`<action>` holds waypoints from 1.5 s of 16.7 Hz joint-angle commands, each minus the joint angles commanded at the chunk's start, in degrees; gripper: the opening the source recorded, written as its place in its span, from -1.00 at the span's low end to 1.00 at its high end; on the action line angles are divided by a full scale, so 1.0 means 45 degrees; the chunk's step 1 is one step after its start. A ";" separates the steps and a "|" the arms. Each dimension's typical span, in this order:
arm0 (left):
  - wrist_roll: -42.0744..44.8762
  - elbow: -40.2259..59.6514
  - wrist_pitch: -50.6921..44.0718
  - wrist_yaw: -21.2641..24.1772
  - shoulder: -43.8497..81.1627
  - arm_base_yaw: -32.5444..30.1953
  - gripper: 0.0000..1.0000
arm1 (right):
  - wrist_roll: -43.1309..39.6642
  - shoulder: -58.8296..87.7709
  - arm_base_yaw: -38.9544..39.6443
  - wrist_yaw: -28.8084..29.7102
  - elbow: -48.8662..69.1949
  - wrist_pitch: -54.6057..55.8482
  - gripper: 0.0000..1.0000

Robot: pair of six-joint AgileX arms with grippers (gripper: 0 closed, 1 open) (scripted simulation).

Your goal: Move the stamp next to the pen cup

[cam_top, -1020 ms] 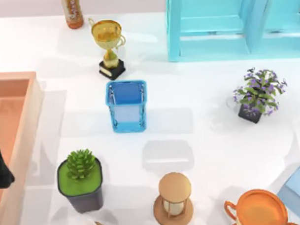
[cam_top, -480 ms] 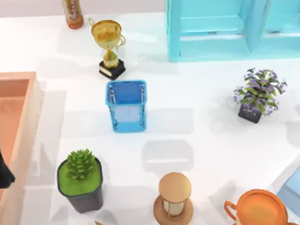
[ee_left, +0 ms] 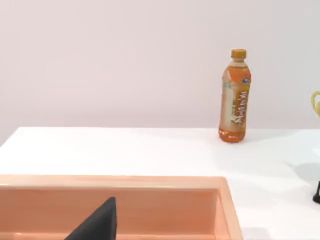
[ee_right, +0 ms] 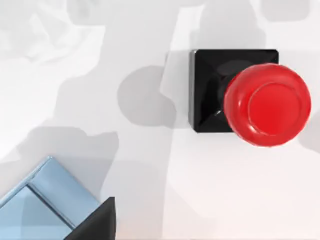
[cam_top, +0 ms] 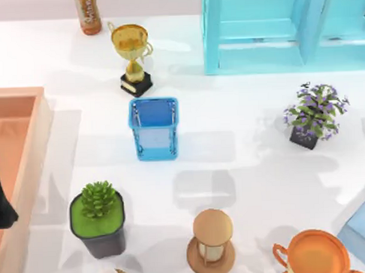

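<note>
White table (cam_top: 249, 170), pale wall (ee_left: 125, 60)

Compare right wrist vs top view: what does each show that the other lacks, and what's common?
Right wrist view: the stamp, red knob on a black base, standing upright on the table, seen from above.

Top view: the pen cup, a gold trophy behind it, a green succulent pot, an hourglass, a purple flower plant, an orange bottle, a peach tray at the left edge, and a turquoise shelf.

Both: the white table and a pale blue box, lying at the top view's lower right corner.
</note>
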 joint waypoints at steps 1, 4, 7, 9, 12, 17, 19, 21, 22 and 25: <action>0.0000 0.0000 0.0000 0.0000 0.0000 0.0000 1.00 | -0.0125 0.0841 -0.0135 -0.0002 0.0778 -0.0604 1.00; 0.0000 0.0000 0.0000 0.0000 0.0000 0.0000 1.00 | -0.0419 0.2820 -0.0453 -0.0020 0.2769 -0.1979 1.00; 0.0000 0.0000 0.0000 0.0000 0.0000 0.0000 1.00 | -0.0566 0.3787 -0.0611 -0.0038 0.3746 -0.2636 1.00; 0.0000 0.0000 0.0000 0.0000 0.0000 0.0000 1.00 | -0.0577 0.3861 -0.0624 -0.0039 0.3818 -0.2686 1.00; 0.0000 0.0000 0.0000 0.0000 0.0000 0.0000 1.00 | -0.0565 0.3825 -0.0556 -0.0034 0.3784 -0.2655 1.00; 0.0000 0.0000 0.0000 0.0000 0.0000 0.0000 1.00 | -0.0523 0.4118 -0.0581 -0.0038 0.2531 -0.1174 1.00; 0.0000 0.0000 0.0000 0.0000 0.0000 0.0000 1.00 | -0.0523 0.4377 -0.0576 -0.0036 0.1578 0.0163 1.00; 0.0000 0.0000 0.0000 0.0000 0.0000 0.0000 1.00 | -0.0519 0.4623 -0.0579 -0.0035 0.0687 0.1336 1.00; 0.0000 0.0000 0.0000 0.0000 0.0000 0.0000 1.00 | -0.0520 0.4721 -0.0579 -0.0034 0.0339 0.1732 1.00; 0.0000 0.0000 0.0000 0.0000 0.0000 0.0000 1.00 | -0.0521 0.4835 -0.0582 -0.0033 -0.0021 0.2127 1.00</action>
